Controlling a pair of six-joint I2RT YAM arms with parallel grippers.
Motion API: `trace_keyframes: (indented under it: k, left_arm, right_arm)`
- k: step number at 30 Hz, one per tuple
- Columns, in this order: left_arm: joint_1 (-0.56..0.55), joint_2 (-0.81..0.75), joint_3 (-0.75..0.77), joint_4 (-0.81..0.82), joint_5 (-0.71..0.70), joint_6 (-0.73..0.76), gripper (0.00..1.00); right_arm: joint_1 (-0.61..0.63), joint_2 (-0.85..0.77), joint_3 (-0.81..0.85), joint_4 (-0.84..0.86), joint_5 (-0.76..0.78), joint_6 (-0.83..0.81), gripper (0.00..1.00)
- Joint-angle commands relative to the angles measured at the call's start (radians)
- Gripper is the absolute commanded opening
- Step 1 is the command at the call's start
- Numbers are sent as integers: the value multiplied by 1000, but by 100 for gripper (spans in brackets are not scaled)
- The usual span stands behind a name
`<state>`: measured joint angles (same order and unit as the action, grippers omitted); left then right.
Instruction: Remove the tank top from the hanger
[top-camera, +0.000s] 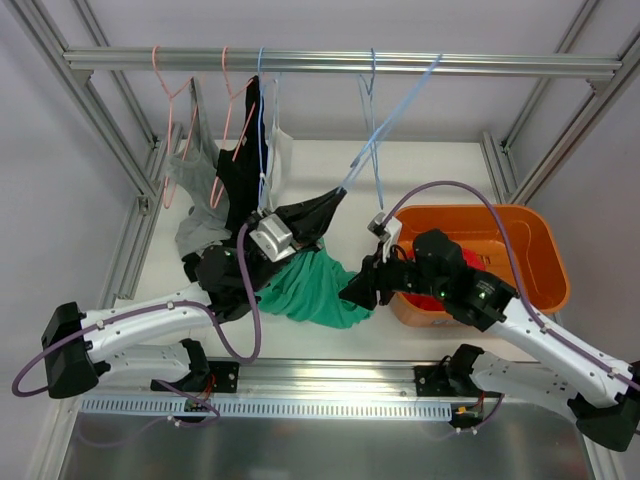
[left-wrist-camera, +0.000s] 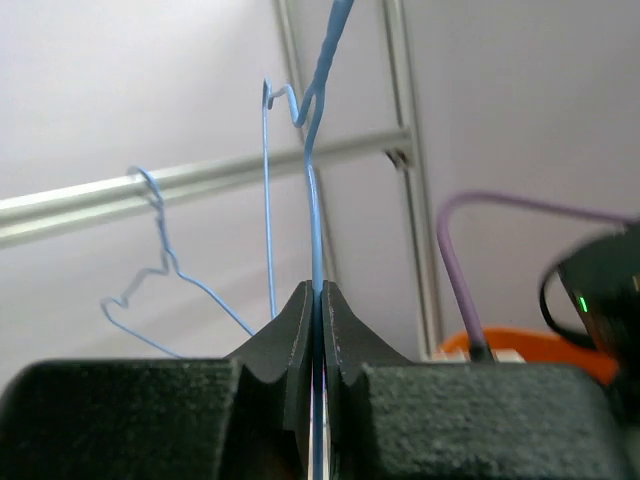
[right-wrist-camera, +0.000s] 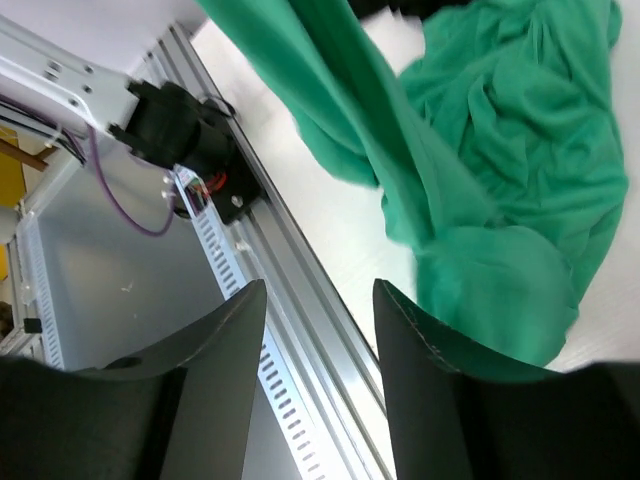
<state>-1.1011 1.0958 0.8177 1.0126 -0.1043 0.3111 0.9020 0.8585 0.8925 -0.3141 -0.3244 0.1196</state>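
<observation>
The green tank top (top-camera: 315, 288) lies bunched on the white table between the two arms; it also fills the upper right of the right wrist view (right-wrist-camera: 500, 150). My left gripper (top-camera: 340, 192) is shut on the wire of a blue hanger (top-camera: 395, 120), which slants up to the top rail (top-camera: 480, 66). In the left wrist view the wire (left-wrist-camera: 315, 220) runs straight up from between my shut fingers (left-wrist-camera: 300, 330). My right gripper (top-camera: 347, 296) is open and empty at the green top's right edge, its fingers (right-wrist-camera: 235, 330) over the table.
An orange bin (top-camera: 535, 240) stands at the right, behind my right arm. Pink hangers (top-camera: 170, 110) carrying a grey top (top-camera: 195, 185) and a black garment (top-camera: 243, 165) hang at the rail's left. More blue hangers (top-camera: 372, 95) hang on the rail.
</observation>
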Motion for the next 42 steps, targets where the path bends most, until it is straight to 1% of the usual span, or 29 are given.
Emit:
trace_keyframes:
  k: [1,9,10,12,14,16,17,18,20,21,22,24,25,27,28,30,31,34,35,38,40,41,42]
  left_arm:
    - [-13,-17,-20,504,-52,120,0]
    - [-16,-82,-118,580,-146,63,0]
    - [-16,-85,-123,596,-191,62,0]
    - [-16,-82,-129,667,-238,78,0]
    - [-16,-79,-118,669,-276,94,0]
    - [-14,-85,-107,666,-299,79,0]
    - [-17,-96,-112,656,-339,66,0]
    - [-28,-112,-123,594,-366,51,0]
    - [-28,-197,-140,456,-432,-48,0]
    - [-28,-227,-143,281,-449,-128,0]
    - [-28,-290,-153,214,-462,-160,0]
    - [-28,-344,-224,146,-471,-231,0]
    - [-28,-400,-245,118,-489,-256,0]
    - [-28,-444,-272,43,-543,-293,0]
    - [-28,-467,-270,-39,-552,-308,0]
    - [-28,-478,-259,-118,-555,-306,0]
    - [-28,-484,-253,-200,-537,-346,0]
    - [-28,-496,-241,-317,-493,-392,0]
    - [-28,-502,-241,-383,-486,-405,0]
    - [-28,-516,-239,-498,-466,-448,0]
    - [-28,-514,-238,-528,-486,-464,0]
    - [-28,-505,-215,-539,-523,-463,0]
    - [-28,-458,-188,-569,-543,-454,0]
  right_arm:
    - [26,-35,-43,59,60,38,51]
    - [29,-46,-46,63,99,25,57]
    - [29,-44,-44,61,104,22,58]
    - [29,-41,-46,67,105,22,59]
    - [29,-41,-47,73,110,20,62]
    - [29,-45,-49,73,110,20,65]
    - [29,-52,-49,73,110,17,66]
    - [29,-56,-49,73,111,15,67]
    - [29,-72,-52,70,125,6,71]
    - [29,-87,-52,61,133,3,72]
    - [28,-95,-52,53,149,0,74]
    - [28,-113,-47,31,163,-14,76]
    - [28,-118,-44,24,174,-18,77]
    - [26,-125,-37,9,179,-23,79]
    - [28,-130,-35,7,183,-28,80]
    - [28,-134,-30,-3,188,-31,81]
    - [26,-138,-27,-5,197,-37,83]
    - [28,-144,-23,-20,212,-47,84]
    - [28,-150,-23,-25,217,-47,84]
    - [28,-160,-21,-39,238,-57,86]
    - [28,-165,-18,-48,248,-60,88]
    - [28,-165,-17,-49,248,-61,89]
    - [28,-167,-15,-51,249,-61,90]
